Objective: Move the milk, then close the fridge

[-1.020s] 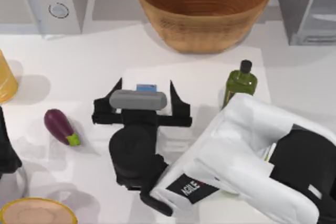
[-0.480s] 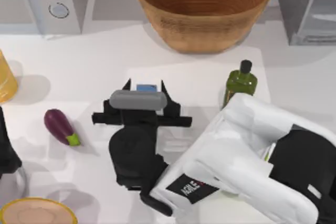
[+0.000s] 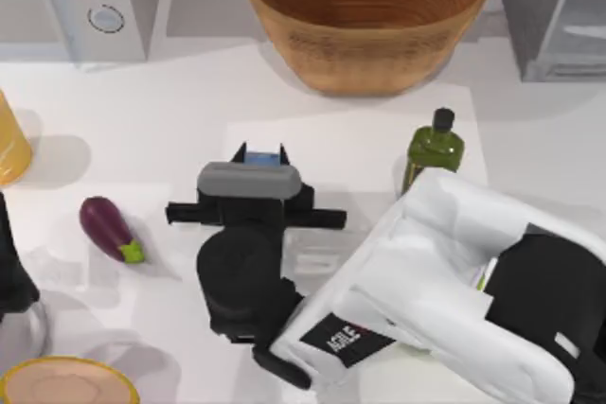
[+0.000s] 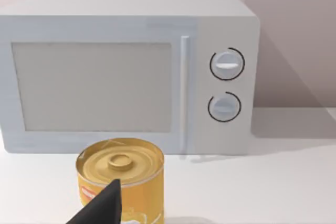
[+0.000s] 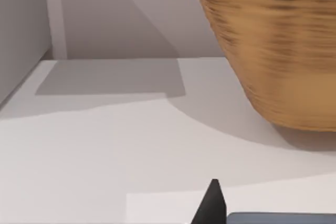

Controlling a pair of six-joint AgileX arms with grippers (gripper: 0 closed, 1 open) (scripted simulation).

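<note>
The milk [image 3: 264, 156] is seen standing near the middle of the bench [image 3: 170, 120], and only its blue top is visible, just beyond the grey wrist housing of the right arm. The right gripper [image 3: 262, 160] is placed over the carton, and its 2 black fingers [image 3: 239, 152] are pressed against the carton's 2 sides, so the carton is clamped between them. The fridge [image 3: 554, 11] is set at the bench's far right corner, with its pale interior exposed. A woven basket [image 3: 367, 16] is placed at the far edge, and a dark green oil bottle [image 3: 433, 149] stands to the right of the carton. An eggplant [image 3: 111, 228] lies toward the left edge. The left gripper [image 4: 102, 208] is parked beside a yellow can [image 4: 122, 179] in front of the microwave [image 4: 126, 72]; whether its fingers are apart cannot be told.
</note>
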